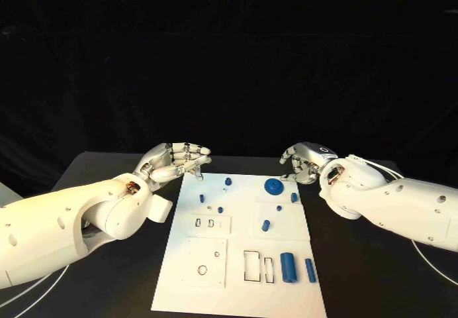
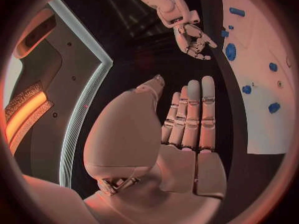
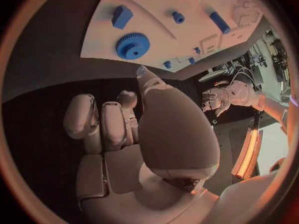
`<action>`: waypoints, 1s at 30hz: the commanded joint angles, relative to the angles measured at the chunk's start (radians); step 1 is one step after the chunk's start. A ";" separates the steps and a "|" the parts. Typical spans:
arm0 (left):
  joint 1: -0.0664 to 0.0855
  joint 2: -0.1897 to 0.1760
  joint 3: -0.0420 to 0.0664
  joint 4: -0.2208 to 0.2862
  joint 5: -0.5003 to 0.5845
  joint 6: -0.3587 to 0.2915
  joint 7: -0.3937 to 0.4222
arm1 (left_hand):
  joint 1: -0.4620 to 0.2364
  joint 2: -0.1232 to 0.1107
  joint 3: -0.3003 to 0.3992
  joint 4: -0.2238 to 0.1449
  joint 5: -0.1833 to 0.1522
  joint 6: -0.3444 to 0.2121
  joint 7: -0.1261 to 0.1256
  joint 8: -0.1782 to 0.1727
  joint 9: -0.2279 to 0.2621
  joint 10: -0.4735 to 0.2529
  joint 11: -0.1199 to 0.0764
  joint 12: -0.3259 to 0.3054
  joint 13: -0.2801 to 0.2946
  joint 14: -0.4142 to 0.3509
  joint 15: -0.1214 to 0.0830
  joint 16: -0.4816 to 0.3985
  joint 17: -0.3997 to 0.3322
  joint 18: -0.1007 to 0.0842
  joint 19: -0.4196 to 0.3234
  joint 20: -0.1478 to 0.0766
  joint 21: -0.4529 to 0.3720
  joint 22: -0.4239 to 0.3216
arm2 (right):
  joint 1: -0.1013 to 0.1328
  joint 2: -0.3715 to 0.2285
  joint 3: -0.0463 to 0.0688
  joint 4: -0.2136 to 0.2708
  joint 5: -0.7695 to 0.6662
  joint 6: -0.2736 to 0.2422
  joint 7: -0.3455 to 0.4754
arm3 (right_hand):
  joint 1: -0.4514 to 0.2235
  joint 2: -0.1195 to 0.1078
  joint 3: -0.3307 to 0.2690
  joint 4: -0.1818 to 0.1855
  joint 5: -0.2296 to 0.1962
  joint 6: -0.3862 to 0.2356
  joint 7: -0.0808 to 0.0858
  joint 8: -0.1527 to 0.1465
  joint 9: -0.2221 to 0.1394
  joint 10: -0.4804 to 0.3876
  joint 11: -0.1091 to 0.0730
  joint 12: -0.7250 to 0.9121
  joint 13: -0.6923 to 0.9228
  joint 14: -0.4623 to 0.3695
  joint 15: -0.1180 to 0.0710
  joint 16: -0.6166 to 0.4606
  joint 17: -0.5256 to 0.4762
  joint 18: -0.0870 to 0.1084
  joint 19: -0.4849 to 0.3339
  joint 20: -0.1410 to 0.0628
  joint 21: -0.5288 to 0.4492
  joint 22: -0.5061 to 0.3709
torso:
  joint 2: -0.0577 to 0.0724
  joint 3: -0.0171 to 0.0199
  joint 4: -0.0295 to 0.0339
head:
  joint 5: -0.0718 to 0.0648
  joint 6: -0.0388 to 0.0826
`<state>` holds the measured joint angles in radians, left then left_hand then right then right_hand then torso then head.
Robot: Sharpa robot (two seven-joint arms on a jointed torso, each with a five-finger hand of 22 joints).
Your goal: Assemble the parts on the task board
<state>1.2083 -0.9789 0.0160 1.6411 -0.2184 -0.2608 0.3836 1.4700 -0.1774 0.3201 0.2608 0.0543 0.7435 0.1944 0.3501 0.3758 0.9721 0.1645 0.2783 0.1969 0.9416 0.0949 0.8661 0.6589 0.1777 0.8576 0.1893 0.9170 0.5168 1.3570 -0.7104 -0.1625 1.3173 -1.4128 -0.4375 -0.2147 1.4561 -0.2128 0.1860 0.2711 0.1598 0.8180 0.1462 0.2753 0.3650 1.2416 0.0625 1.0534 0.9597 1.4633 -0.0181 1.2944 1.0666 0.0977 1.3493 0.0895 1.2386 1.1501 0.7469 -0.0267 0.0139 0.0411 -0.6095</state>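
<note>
The white task board (image 1: 243, 242) lies in the middle of the black table. Blue parts rest on it: a gear (image 1: 274, 186) near its far right corner, several small pieces (image 1: 265, 225) across the middle, and two cylinders (image 1: 287, 267) near the front right by rectangular slots. My left hand (image 1: 177, 161) hovers at the board's far left corner, holding nothing, its fingers (image 2: 190, 114) partly bent side by side. My right hand (image 1: 304, 161) hovers at the far right corner, just behind the gear (image 3: 132, 46). It holds nothing, with its fingers (image 3: 102, 124) loosely bent.
The black table (image 1: 105, 165) runs on both sides of the board. Dark cloth fills the background. A blue block (image 3: 121, 16) lies beyond the gear in the right wrist view. Thin cables trail beside both arms at the table's front.
</note>
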 commanded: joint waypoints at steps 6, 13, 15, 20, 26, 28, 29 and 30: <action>0.001 0.005 0.001 -0.009 0.006 0.024 0.006 | 0.000 0.009 -0.003 0.000 -0.004 -0.007 0.038 0.000 0.002 -0.008 -0.001 0.006 0.001 -0.008 0.001 -0.007 -0.001 0.005 -0.005 0.002 0.005 0.001 | 0.001 -0.003 0.001 -0.015 0.178 0.124 -0.011 | 0.014 0.022 -0.049 0.015 0.024 -0.044 0.012 0.035 0.002 0.136 0.009 0.287 0.315 0.079 0.014 0.209 0.350 -0.010 0.014 0.011 0.022 0.038 | 0.001 0.0061 -0.0008 | -0.003 -0.005; 0.001 0.006 0.001 -0.012 0.005 0.026 0.006 | 0.000 0.009 -0.003 0.000 -0.004 -0.007 0.038 0.000 0.002 -0.008 -0.001 0.006 0.001 -0.008 0.001 -0.007 -0.001 0.005 -0.005 0.002 0.005 0.001 | -0.004 0.029 0.000 -0.051 0.201 0.163 -0.015 | 0.012 0.035 -0.048 0.015 0.027 -0.046 0.013 0.042 0.001 0.168 0.010 0.329 0.365 0.087 0.016 0.233 0.397 -0.019 0.039 0.012 0.054 0.079 | 0.004 0.0058 0.0053 | -0.006 -0.011; 0.001 0.006 0.001 -0.012 0.005 0.027 0.005 | 0.001 0.011 -0.002 0.000 -0.004 -0.008 0.038 0.000 0.002 -0.010 -0.001 0.007 0.001 -0.008 0.001 -0.007 -0.001 0.005 -0.006 0.002 0.006 0.001 | -0.006 0.038 0.000 -0.057 0.203 0.173 -0.017 | 0.010 0.039 -0.047 0.014 0.027 -0.049 0.014 0.043 -0.001 0.187 0.011 0.351 0.392 0.091 0.016 0.243 0.420 -0.023 0.051 0.013 0.071 0.100 | 0.006 0.0068 0.0072 | -0.008 -0.011; 0.001 0.005 0.001 -0.012 0.003 0.027 0.005 | 0.001 0.011 -0.002 0.000 -0.004 -0.008 0.038 0.000 0.002 -0.010 -0.001 0.007 0.001 -0.008 0.001 -0.007 -0.001 0.005 -0.006 0.002 0.006 0.001 | -0.012 0.056 -0.001 -0.068 0.205 0.182 -0.020 | 0.006 0.042 -0.046 0.015 0.027 -0.052 0.014 0.042 -0.003 0.196 0.011 0.361 0.404 0.094 0.017 0.249 0.434 -0.025 0.059 0.013 0.081 0.112 | 0.009 0.0073 0.0071 | -0.008 -0.013; 0.001 0.005 0.001 -0.014 0.002 0.028 0.001 | 0.001 0.011 -0.002 0.000 -0.004 -0.008 0.038 0.000 0.002 -0.010 -0.001 0.007 0.001 -0.008 0.001 -0.007 -0.001 0.005 -0.006 0.002 0.006 0.001 | -0.014 0.064 -0.001 -0.067 0.198 0.185 -0.025 | 0.006 0.044 -0.046 0.014 0.026 -0.052 0.014 0.043 -0.004 0.202 0.011 0.368 0.414 0.096 0.017 0.254 0.444 -0.028 0.065 0.013 0.090 0.123 | 0.008 0.0073 0.0065 | -0.008 -0.019; 0.001 0.005 0.001 -0.014 0.002 0.029 0.000 | 0.001 0.011 -0.002 0.000 -0.004 -0.008 0.038 0.000 0.002 -0.010 -0.001 0.007 0.001 -0.008 0.001 -0.007 -0.001 0.005 -0.006 0.002 0.006 0.001 | -0.014 0.067 -0.002 -0.067 0.194 0.186 -0.027 | 0.008 0.047 -0.043 0.013 0.024 -0.050 0.014 0.044 -0.004 0.204 0.011 0.371 0.417 0.097 0.018 0.256 0.449 -0.029 0.068 0.014 0.095 0.130 | 0.009 0.0077 0.0057 | -0.009 -0.019; 0.001 0.005 0.001 -0.014 0.002 0.030 -0.001 | 0.001 0.011 -0.002 0.000 -0.004 -0.008 0.038 0.000 0.002 -0.010 -0.001 0.007 0.001 -0.008 0.001 -0.007 -0.001 0.005 -0.006 0.002 0.006 0.001 | -0.015 0.069 -0.002 -0.069 0.190 0.185 -0.028 | 0.008 0.047 -0.043 0.013 0.024 -0.050 0.014 0.044 -0.004 0.204 0.011 0.371 0.417 0.097 0.018 0.256 0.449 -0.029 0.068 0.014 0.095 0.130 | 0.009 0.0080 0.0051 | -0.009 -0.019; 0.001 0.005 0.001 -0.014 0.002 0.030 -0.001 | 0.001 0.011 -0.002 0.000 -0.004 -0.008 0.038 0.000 0.002 -0.010 -0.001 0.007 0.001 -0.008 0.001 -0.007 -0.001 0.005 -0.006 0.002 0.006 0.001 | -0.015 0.071 -0.002 -0.071 0.184 0.183 -0.029 | 0.009 0.048 -0.041 0.012 0.023 -0.050 0.014 0.044 -0.004 0.204 0.011 0.371 0.417 0.097 0.018 0.256 0.448 -0.029 0.068 0.014 0.095 0.130 | 0.009 0.0082 0.0046 | -0.009 -0.019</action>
<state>1.2080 -0.9754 0.0158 1.6262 -0.2182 -0.2513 0.3804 1.4700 -0.1774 0.3201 0.2608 0.0543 0.7435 0.1944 0.3501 0.3772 0.9685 0.1608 0.2783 0.1966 0.9417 0.0949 0.8622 0.6590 0.1777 0.8577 0.1893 0.9169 0.5173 1.3430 -0.6419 -0.1641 1.2481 -1.2150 -0.2760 -0.2363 1.4633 -0.1710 0.1435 0.2882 0.1822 0.7718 0.1602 0.3134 0.3615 1.4401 0.0733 1.4199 1.3085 1.4666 -0.0071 1.5444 1.3080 0.0765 1.4111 0.1020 1.3301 1.2795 0.7554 -0.0192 0.0202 0.0323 -0.6281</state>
